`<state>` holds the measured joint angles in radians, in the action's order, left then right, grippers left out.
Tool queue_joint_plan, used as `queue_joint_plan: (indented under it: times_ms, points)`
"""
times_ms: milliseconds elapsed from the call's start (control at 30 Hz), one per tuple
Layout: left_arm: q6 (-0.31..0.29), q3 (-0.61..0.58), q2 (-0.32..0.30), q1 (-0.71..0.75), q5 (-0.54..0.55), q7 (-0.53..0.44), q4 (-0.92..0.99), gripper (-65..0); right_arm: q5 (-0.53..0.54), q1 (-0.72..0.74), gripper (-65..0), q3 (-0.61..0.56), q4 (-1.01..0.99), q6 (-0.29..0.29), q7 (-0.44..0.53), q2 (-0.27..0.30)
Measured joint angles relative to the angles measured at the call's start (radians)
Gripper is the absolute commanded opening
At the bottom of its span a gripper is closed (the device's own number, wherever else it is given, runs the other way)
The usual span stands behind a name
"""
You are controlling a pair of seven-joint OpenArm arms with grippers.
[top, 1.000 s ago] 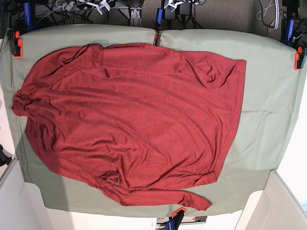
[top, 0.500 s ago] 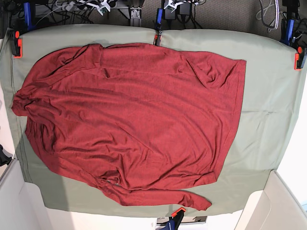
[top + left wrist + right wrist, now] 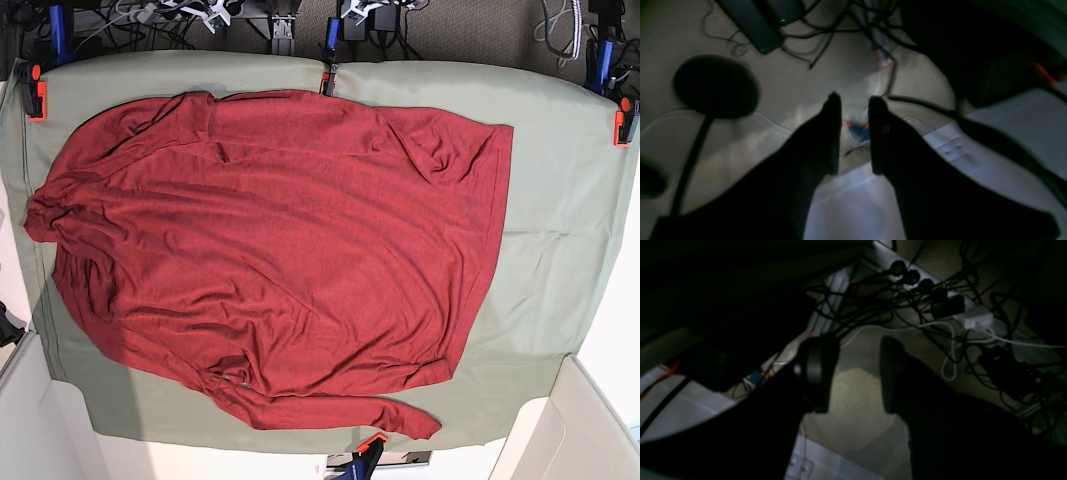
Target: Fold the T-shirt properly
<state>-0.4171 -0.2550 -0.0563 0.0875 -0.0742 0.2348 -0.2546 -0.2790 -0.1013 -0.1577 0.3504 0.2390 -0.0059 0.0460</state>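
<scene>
1. The T-shirt (image 3: 275, 255) lies spread out and wrinkled on the pale green cloth sheet (image 3: 555, 210), covering most of it; one long sleeve trails along the garment's lower edge in the base view
2. Neither claw shows in the base view, so the shirt sits well apart from both, touched by nothing
3. The left gripper (image 3: 855, 106) hangs over the floor, its two dark fingers (image 3: 831, 133) parted by a narrow gap with nothing between them
4. Past the left claw's tips lie tangled cables (image 3: 840, 36) and a dark power strip (image 3: 750, 25) with a small green light; a round black base (image 3: 716, 86) sits off to one side of the claw, and a white panel (image 3: 1007, 133) lies below and beside it
5. The right gripper (image 3: 857, 370) also hangs over the floor, jaws standing moderately apart and empty
6. Beyond the right claw's tips runs a white power strip (image 3: 940, 303) crowded with black plugs and looping leads (image 3: 950, 350)
7. Orange clamps (image 3: 36, 100) pin the sheet at its edges
</scene>
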Motion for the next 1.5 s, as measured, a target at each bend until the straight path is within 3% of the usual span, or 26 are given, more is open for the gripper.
queue_joint_plan:
  times_ms: [67, 133, 233, 367, 533, 667, 800, 967, 1100, 1267, 1367, 1433, 1500]
  points:
    - [-0.072, 0.000, -0.014, 0.029, 0.049, -0.016, -0.026, -47.6, -0.001, -0.021, -40.9, 0.000, 0.026, 0.000, 0.000, 0.013]
    - [-0.107, 0.000, -0.037, 0.069, 0.098, -0.036, -0.071, -47.6, 0.000, -0.052, -40.9, 0.000, 0.069, 0.003, 0.001, 0.034]
    - [-0.116, 0.000, -0.079, 0.138, 0.124, -0.049, -0.162, -47.6, -0.001, -0.112, -40.9, 0.000, 0.156, 0.058, -0.005, 0.072]
    - [-0.112, 0.001, -0.127, 0.228, 0.154, -0.037, -0.328, -47.6, 0.085, -0.216, -40.9, 0.000, 0.310, 0.129, -0.009, 0.126]
    - [-0.119, 0.017, -0.148, 0.365, 0.225, 0.043, -0.568, -47.6, 0.201, -0.367, -40.9, -0.001, 0.555, 0.158, -0.042, 0.201]
    - [-0.121, 0.133, -0.157, 0.490, 0.235, 0.060, -0.773, -47.6, 0.256, -0.497, -41.0, 0.007, 0.792, 0.158, -0.066, 0.263]
    - [-0.266, 0.301, -0.159, 0.605, 0.334, 0.076, -0.990, -47.5, 0.321, -0.625, -41.0, 0.075, 1.028, 0.160, -0.085, 0.311]
    - [-0.268, 0.483, -0.158, 0.719, 0.552, 0.234, -1.250, -47.5, 0.452, -0.748, -41.0, 0.220, 1.301, 0.188, -0.141, 0.340]
    - [-0.269, 0.591, -0.158, 0.778, 0.690, 0.306, -1.422, -47.4, 0.576, -0.783, -41.0, 0.324, 1.476, 0.201, -0.190, 0.344]
    - [-0.269, 0.697, -0.157, 0.855, 0.784, 0.330, -1.595, -46.9, 0.692, -0.782, -41.0, 0.438, 1.624, 0.202, -0.252, 0.344]
    - [-0.269, 0.743, -0.157, 0.879, 0.807, 0.326, -1.668, -46.8, 0.735, -0.753, -39.5, 0.492, 1.658, 0.154, -0.255, 0.339]
    - [-0.269, 0.765, -0.160, 0.888, 0.809, 0.327, -1.698, -45.7, 0.748, -0.719, -34.2, 0.520, 1.655, 0.108, -0.293, 0.325]
    - [-0.269, 0.774, -0.174, 0.894, 0.811, 0.327, -1.714, -37.7, 0.772, -0.681, -29.7, 0.537, 1.640, 0.045, -0.304, 0.300]
